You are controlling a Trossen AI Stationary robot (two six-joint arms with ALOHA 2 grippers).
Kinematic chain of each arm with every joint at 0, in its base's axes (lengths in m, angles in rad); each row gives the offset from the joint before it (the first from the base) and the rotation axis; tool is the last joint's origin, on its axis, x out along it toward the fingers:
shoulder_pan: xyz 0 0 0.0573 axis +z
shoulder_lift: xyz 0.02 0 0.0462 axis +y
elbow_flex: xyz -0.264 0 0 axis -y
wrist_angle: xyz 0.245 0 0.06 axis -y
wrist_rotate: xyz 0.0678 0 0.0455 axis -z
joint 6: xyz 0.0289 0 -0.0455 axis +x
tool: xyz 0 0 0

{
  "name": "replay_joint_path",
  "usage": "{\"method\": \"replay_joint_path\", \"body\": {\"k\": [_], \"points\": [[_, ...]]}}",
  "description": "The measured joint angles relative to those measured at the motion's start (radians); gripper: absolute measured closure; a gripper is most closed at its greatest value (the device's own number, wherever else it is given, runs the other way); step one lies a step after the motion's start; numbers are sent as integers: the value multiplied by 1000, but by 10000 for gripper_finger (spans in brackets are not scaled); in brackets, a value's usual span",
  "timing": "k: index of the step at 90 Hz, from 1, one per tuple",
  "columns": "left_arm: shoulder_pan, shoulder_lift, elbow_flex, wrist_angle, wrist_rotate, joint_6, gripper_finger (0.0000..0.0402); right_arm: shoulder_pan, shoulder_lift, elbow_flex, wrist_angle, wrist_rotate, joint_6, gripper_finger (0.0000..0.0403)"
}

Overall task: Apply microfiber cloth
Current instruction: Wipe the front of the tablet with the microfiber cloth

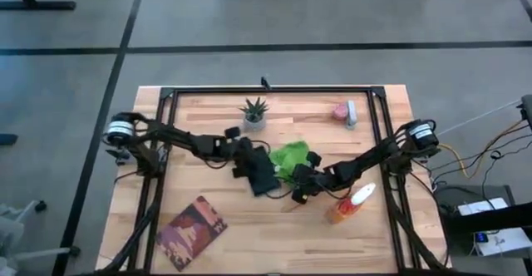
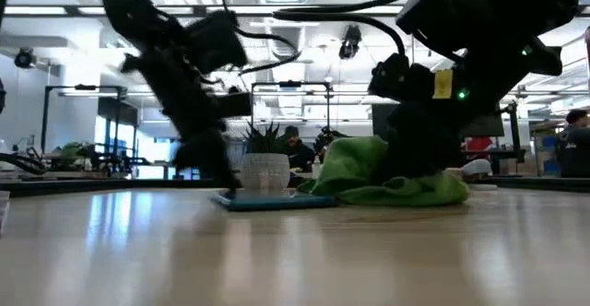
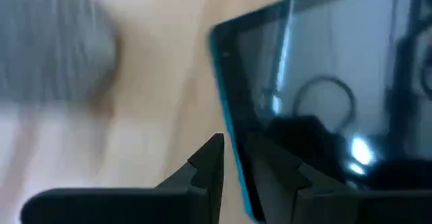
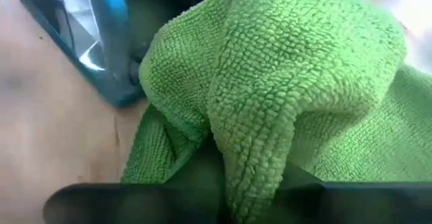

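Your table (image 1: 208,114) has bare wood along the far edge between the potted plant (image 1: 254,112) and a pink-and-grey item (image 1: 345,112); the near-left corner holds a patterned booklet (image 1: 192,230), well apart from the work. An orange spray bottle (image 1: 350,204) lies just beside your right arm.

Microfiber cloth (image 4: 283,89): bunched mid-table, overlapping the tablet's (image 3: 337,96) right edge. Your right gripper (image 4: 253,190) is closed on a fold of the cloth, fabric pinched between its fingers.

Your left gripper (image 3: 253,170) straddles the tablet's blue rim, fingers narrowly parted, one either side of the edge.
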Motion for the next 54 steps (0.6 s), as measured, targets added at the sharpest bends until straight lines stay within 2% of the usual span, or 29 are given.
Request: {"method": "replay_joint_path", "body": {"k": [10,18,27,34,45,54], "points": [[-32,-117,-59,-133,15,-198,342,-3,0,10,10,13,-5,400],[-71,-219,-115,-195,87,-359,342,-9,0,30,32,30,-27,400],[-118,-324,-184,-177,174,-519,342,-18,1,61,69,38,-57,400],[-160,-382,-239,-182,201,-605,342,-23,10,85,114,37,-63,400],[-206,-440,-321,-143,184,-708,342,-27,60,129,166,13,-74,400],[-229,-456,-387,-45,165,-720,342,-31,127,200,201,10,-92,400]]}}
